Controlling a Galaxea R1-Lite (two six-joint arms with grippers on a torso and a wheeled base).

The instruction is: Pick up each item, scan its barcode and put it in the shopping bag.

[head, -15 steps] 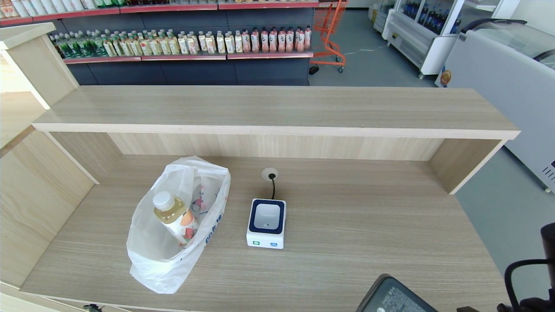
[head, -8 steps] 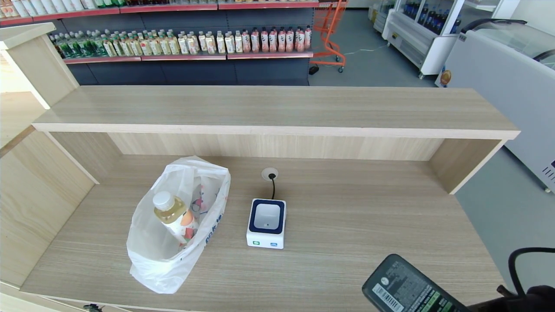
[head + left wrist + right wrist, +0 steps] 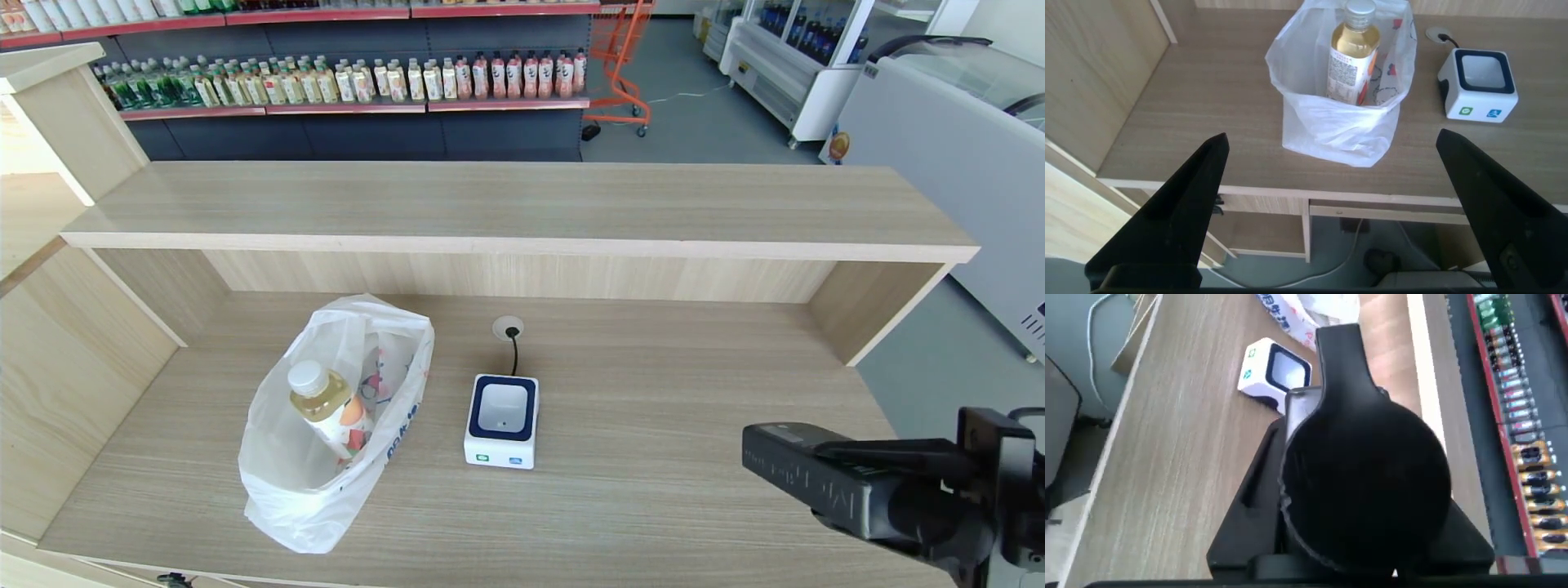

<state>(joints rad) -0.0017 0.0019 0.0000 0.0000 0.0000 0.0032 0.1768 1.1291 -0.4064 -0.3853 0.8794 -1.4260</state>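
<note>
Lifted higher, dark package (image 3: 804, 474) clamped in right gripper (image 3: 882, 486), left gripper (image 3: 1331, 143) spread, bottle (image 3: 322, 404) inside shopping bag (image 3: 282, 490)

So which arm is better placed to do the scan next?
Right: its end effector holds the black container, right of the scanner; the left end effector is open and empty.

We note light wood-grain tabletop (image 3: 694, 392), round cable port (image 3: 499, 327) near its back. Raised ledge (image 3: 522, 200) runs along far side, wooden side panels at both ends. Beyond ledge we see store shelf (image 3: 351, 106) lined with bottles (image 3: 457, 77), orange trolley (image 3: 620, 57) on grey floor (image 3: 702, 122), white chest freezers (image 3: 939, 139) at right.
</note>
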